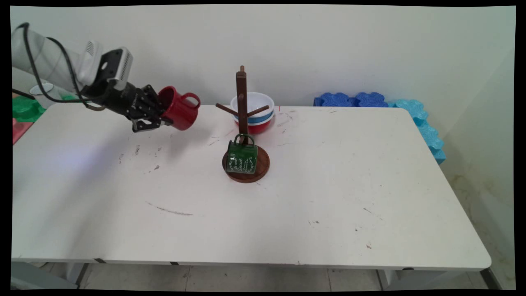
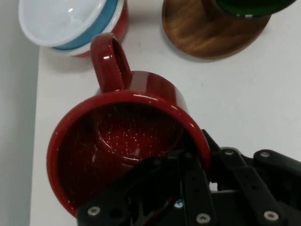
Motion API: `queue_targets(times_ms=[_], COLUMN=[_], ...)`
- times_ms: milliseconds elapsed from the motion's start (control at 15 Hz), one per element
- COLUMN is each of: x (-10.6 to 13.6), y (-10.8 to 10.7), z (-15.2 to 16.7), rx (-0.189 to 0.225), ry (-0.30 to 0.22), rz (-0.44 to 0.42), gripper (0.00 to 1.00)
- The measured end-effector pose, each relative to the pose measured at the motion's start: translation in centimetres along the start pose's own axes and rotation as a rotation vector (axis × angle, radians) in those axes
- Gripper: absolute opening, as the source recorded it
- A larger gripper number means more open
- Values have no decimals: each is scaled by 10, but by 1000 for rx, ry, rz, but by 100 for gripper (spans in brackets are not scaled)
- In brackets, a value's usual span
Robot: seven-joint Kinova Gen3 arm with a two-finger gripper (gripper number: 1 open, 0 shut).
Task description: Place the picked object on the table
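My gripper (image 1: 166, 118) is shut on the rim of a red mug (image 1: 179, 107), held on its side above the table's back left with the handle pointing right. In the hand view the red mug (image 2: 127, 141) fills the middle, one finger inside its mouth and one outside on the wall. To the right stands a wooden mug tree (image 1: 242, 119) on a round base (image 2: 207, 33). A green mug (image 1: 241, 157) hangs from a low peg of the tree, over the base.
Stacked bowls (image 1: 254, 111), white over blue over red, sit behind the mug tree; they show in the hand view as bowls (image 2: 70, 23). Blue foam pieces (image 1: 411, 119) line the table's far right corner. Green and red items (image 1: 24, 111) lie at the far left.
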Motion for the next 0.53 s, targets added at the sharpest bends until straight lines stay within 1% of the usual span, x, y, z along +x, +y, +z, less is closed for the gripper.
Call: queue_targets(times_ms=[533], x=[2], y=[-2], z=[31], rx=[-35], ry=[-42], rz=[69], gripper=[0])
